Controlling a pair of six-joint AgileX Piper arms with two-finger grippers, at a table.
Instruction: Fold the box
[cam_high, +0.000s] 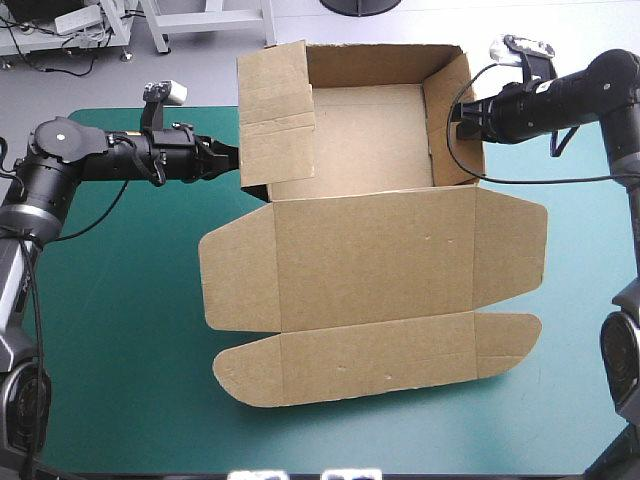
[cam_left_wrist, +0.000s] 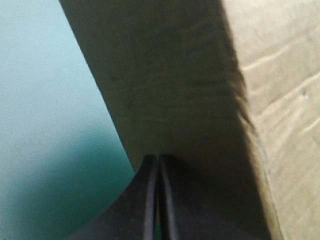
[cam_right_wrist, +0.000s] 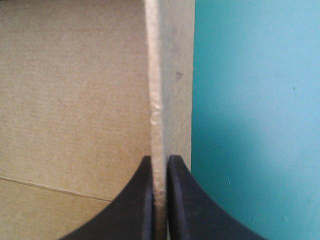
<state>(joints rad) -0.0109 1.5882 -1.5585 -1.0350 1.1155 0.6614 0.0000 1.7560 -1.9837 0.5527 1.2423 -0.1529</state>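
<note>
Likely a lab, floor cables (cam_high: 40, 48), white frame (cam_high: 163, 25)

The black jaws meet in one point, tips touching a wall of the brown box (cam_left_wrist: 175, 85); teal-green bench (cam_left_wrist: 45, 125) lies beside it.

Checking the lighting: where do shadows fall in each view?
High view: thin shadow under the box. Left wrist view: box wall shaded, dark shadow on the teal-green cover beside the left pincer. Right wrist view: softer shadow beside the right pincer.
</note>
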